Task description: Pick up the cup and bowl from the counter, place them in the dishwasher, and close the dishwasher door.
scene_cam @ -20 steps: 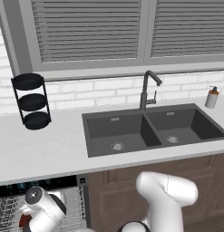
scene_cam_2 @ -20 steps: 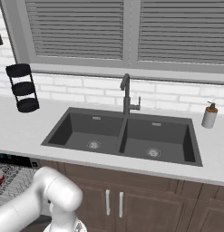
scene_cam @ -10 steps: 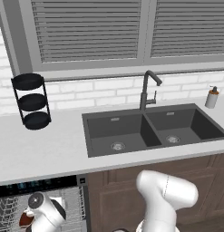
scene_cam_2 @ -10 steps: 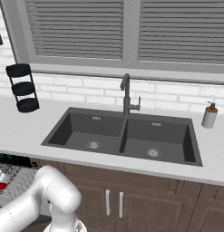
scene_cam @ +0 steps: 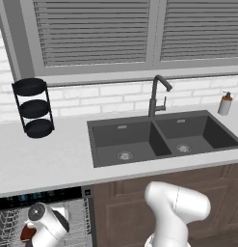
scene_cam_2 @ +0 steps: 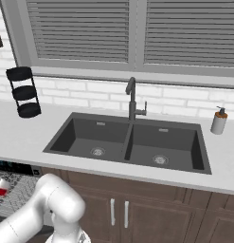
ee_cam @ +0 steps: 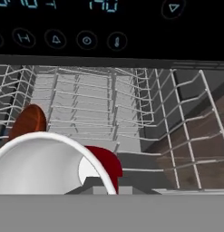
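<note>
The end effector [ee_cam: 102, 183] is closed on the red cup [ee_cam: 54, 165], holding it by its white rim low inside the open dishwasher [ee_cam: 109, 104], over the grey wire rack [ee_cam: 86, 99]. The brown bowl [ee_cam: 28, 121] stands on edge in that rack, just left of the cup. The counter [scene_cam: 48, 159] above carries a black three-tier stand [scene_cam: 33, 107].
</note>
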